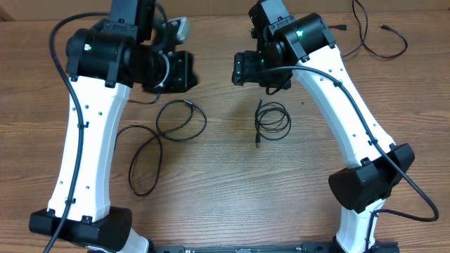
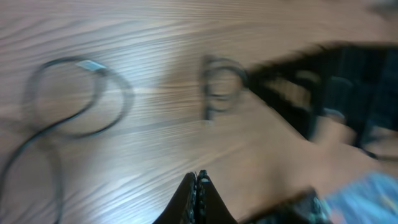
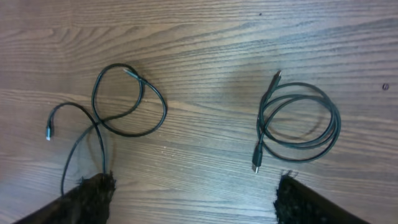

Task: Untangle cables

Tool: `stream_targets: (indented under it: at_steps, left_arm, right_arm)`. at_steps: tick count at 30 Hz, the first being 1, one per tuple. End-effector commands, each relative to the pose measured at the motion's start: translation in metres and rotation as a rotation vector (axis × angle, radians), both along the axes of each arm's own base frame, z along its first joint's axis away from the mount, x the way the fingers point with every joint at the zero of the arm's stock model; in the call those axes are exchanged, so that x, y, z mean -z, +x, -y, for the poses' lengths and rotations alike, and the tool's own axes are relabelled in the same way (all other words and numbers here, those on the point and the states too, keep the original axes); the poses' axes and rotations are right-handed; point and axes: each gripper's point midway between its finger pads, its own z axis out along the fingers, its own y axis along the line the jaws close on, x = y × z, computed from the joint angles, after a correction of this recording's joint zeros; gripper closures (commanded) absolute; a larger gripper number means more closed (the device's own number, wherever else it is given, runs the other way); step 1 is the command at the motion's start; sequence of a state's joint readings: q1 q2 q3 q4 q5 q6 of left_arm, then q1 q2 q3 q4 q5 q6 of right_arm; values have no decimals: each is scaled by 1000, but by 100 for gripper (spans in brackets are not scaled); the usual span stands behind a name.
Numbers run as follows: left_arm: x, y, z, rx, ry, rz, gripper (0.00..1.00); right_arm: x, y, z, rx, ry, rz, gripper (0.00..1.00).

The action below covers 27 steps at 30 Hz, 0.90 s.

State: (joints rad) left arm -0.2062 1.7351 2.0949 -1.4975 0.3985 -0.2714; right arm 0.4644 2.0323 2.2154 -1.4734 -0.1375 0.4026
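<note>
Ahead of right tool [image 3: 194, 183], coiled cable [image 3: 262, 121]

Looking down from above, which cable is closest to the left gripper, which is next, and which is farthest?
1. Loose looped cable, on the left, right beside the left gripper.
2. Small coiled cable, in the middle.
3. Top right cable, far across in the corner.
</note>
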Motion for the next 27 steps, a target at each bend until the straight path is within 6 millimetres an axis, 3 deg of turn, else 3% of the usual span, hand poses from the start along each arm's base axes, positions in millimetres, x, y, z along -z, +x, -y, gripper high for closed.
stream_targets:
  at_steps: [1,2,3,5,7,8,13,19,27]
  left_arm:
    - [12,8,-75,-387,230,-55,95]
    - [13,7,-82,-404,237,-64,90]
    - [15,6,-91,-425,244,-78,78]
    - [17,2,-105,-459,261,-102,40]
    - [20,-2,-115,-475,279,-124,20]
    - [22,-4,-118,-473,286,-136,4]
    - [45,-15,-124,-479,331,-222,0]
    - [105,-27,-124,-535,356,-379,0]
    - [173,-26,-134,-500,364,-414,0]
  right_arm:
    - [-2,-2,-1,-16,10,2,8]
    - [-2,-1,-1,-16,10,2,6]
    - [-2,-1,-1,-16,11,3,5]
    - [-2,-1,-1,-16,11,3,4]
    - [-2,0,-1,-16,12,6,3]
    - [-3,0,-2,-16,14,9,3]
    - [-4,4,-4,-16,22,27,2]
    - [-4,3,-3,-16,21,24,2]
    - [-2,0,-1,-16,10,10,0]
